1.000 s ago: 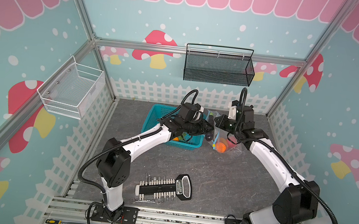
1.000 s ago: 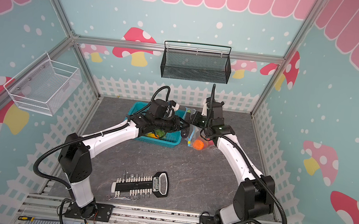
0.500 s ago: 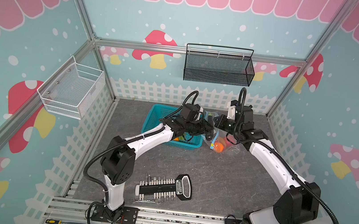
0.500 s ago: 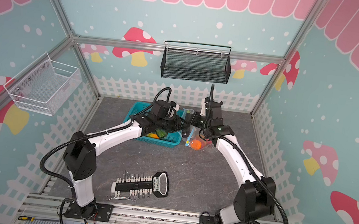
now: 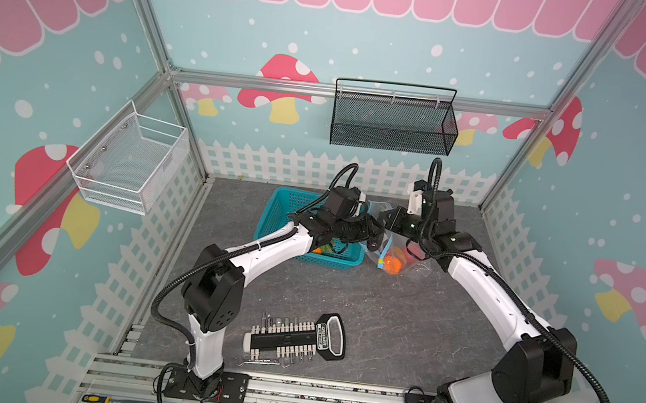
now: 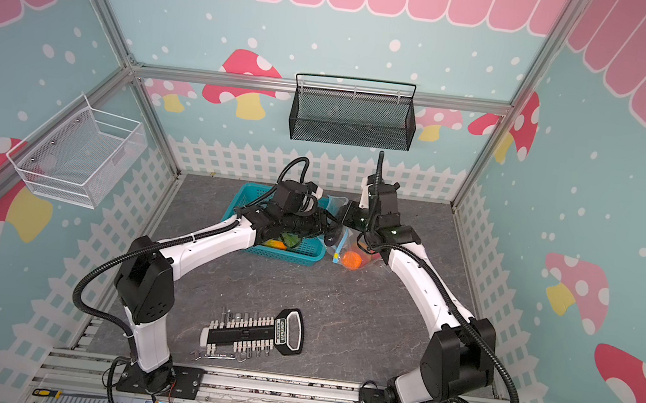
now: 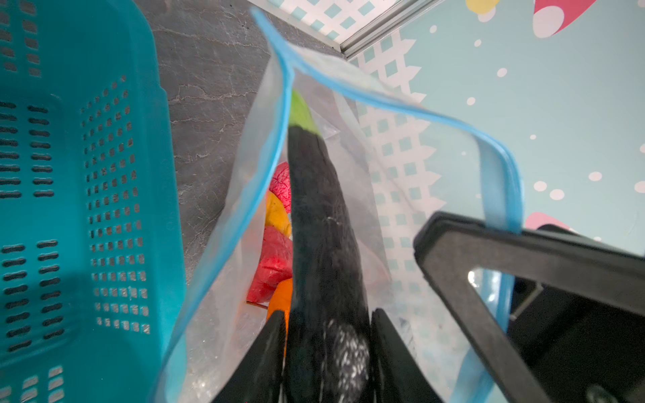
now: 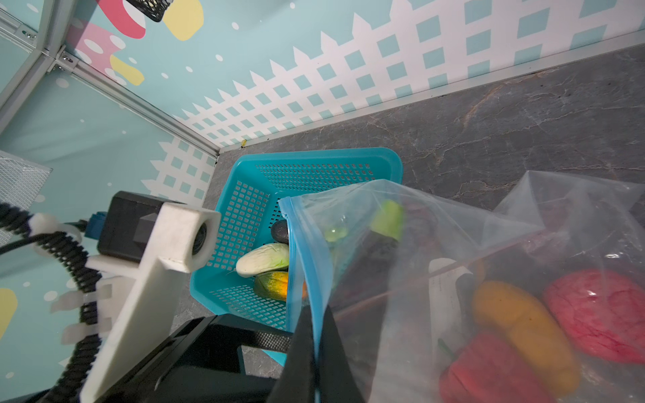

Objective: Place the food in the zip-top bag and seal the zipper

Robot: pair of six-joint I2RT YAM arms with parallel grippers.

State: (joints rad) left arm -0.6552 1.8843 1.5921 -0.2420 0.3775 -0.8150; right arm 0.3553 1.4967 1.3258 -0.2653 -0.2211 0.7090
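Eggplant (image 7: 324, 216): clasped in left gripper (image 7: 328, 324), inside zip-top bag (image 7: 227, 223); zipper (image 8: 307, 265) pinched by right gripper (image 8: 316, 342). To be released deeper, ahead of the jaws.

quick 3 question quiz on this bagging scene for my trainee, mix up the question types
1. True or false: the right gripper pinches the zipper edge of the zip-top bag.
2. What lies between the fingers of the left gripper? A a spoon; B the dark purple eggplant; C a carrot.
3. Fill in: the white-green cabbage lies in the ____.
Key: 1 true; 2 B; 3 teal basket.
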